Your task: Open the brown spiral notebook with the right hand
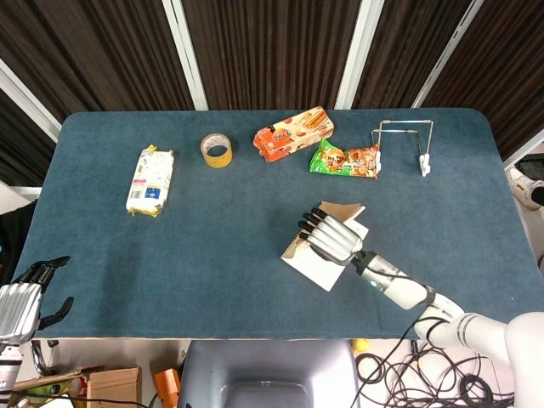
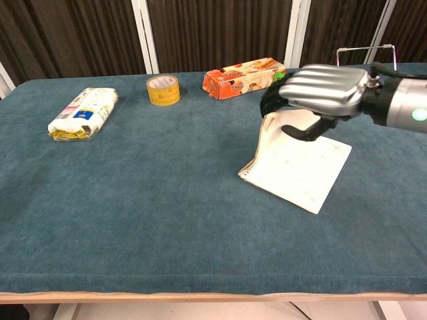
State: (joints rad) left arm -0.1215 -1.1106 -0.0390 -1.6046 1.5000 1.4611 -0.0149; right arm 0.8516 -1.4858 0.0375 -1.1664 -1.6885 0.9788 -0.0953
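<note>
Along my table's (image 1: 127,272) far side I see a white packet (image 1: 150,180), tape roll (image 1: 217,150), orange box (image 1: 294,133), green snack bag (image 1: 344,160) and wire stand (image 1: 403,142).

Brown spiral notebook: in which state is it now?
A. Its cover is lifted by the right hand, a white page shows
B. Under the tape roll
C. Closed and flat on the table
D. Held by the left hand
A: the right hand holds up the cover of the brown spiral notebook, baring a white page.

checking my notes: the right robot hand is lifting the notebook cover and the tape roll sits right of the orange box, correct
Not quite. The tape roll sits left of the orange box, not right of it; the head view shows this plainly. The rest holds: the right robot hand is lifting the cover of the notebook, with a white page showing beneath.
</note>
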